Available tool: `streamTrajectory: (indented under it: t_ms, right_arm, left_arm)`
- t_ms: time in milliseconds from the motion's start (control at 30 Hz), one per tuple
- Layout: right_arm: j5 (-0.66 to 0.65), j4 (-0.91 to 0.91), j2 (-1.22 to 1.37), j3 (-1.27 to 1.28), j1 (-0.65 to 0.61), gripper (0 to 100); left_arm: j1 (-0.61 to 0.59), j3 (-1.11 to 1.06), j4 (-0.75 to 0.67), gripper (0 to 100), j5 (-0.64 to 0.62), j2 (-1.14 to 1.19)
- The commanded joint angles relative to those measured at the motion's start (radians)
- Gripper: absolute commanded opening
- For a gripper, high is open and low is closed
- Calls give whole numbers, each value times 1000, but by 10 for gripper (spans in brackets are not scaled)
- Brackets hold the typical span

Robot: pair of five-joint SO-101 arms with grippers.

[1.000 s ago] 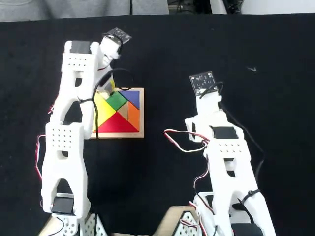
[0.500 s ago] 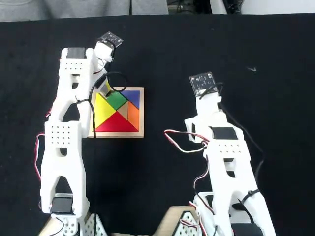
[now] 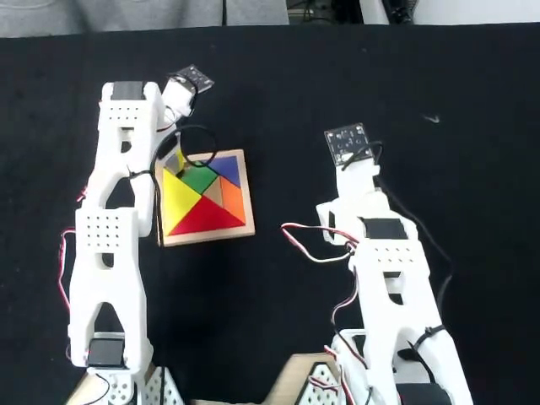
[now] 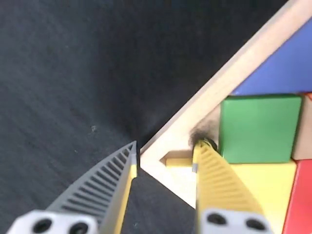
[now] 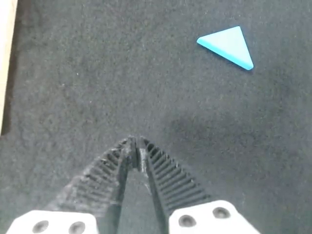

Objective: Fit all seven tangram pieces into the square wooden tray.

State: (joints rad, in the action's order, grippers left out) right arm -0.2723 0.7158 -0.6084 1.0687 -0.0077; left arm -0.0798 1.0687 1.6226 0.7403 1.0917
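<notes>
Left gripper (image 4: 166, 146): stands spread apart astride one corner of the square wooden tray (image 4: 226, 80), the upper left corner as the high view shows it, and clamps nothing. Outer finger (image 4: 114, 180): hangs over the black cloth (image 4: 63, 73), tip right at the corner's outside edge. Inner finger (image 4: 217, 180): reaches inside the rim, tip just beside the green square (image 4: 258, 129), with a patch of bare tray floor between it and the corner wall. Tray: lies flat on the cloth left of centre in the high view, turned slightly askew to the frame's edges. Holds six pieces packed edge to edge: yellow triangle (image 3: 179, 201) along the left side, red triangle (image 3: 207, 221) along the lower side, green square toward the upper left, blue piece (image 3: 226, 166) in the upper right corner, orange piece (image 3: 233, 197) along the right side, pale tan piece (image 3: 215, 192) in the middle. Light blue triangle (image 5: 226, 46): lies flat on the cloth, well apart from the right gripper (image 5: 134, 142). Right gripper: hangs over the cloth with fingers pressed together, empty. Left arm (image 3: 118, 228): runs up the left side of the high view to the tray's corner. Right arm (image 3: 384, 261): stands right of centre, well apart from the tray.
</notes>
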Motion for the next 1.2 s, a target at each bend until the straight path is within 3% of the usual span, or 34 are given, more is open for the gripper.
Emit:
streamTrajectory:
  t_ms: [0,133,267,500,600,733,867,1067,1167]
  right_arm:
    - [-9,-21,-38,-19,-9,13]
    - [-54,21,-28,-134,71,15]
    - [-57,161,68,-323,101,15]
    - [-63,164,430,-619,143,23]
    - [-87,157,604,-748,172,129]
    - [-253,157,796,-886,184,240]
    - [-351,157,903,-1003,186,240]
    - [-425,157,918,-1053,178,240]
    - [-580,186,920,-1046,164,244]
  left_arm:
    - [-31,119,35,191,5,-8]
    - [-33,303,38,191,-127,-8]
    - [-33,599,144,195,-250,-2]
    - [-94,559,141,191,-614,-149]
    - [-110,545,141,191,-655,-215]
    - [-97,466,141,191,-655,-330]
    - [-88,308,141,191,-654,-485]
    - [-108,-97,141,191,-623,-778]
    - [-114,-329,137,191,-589,-948]
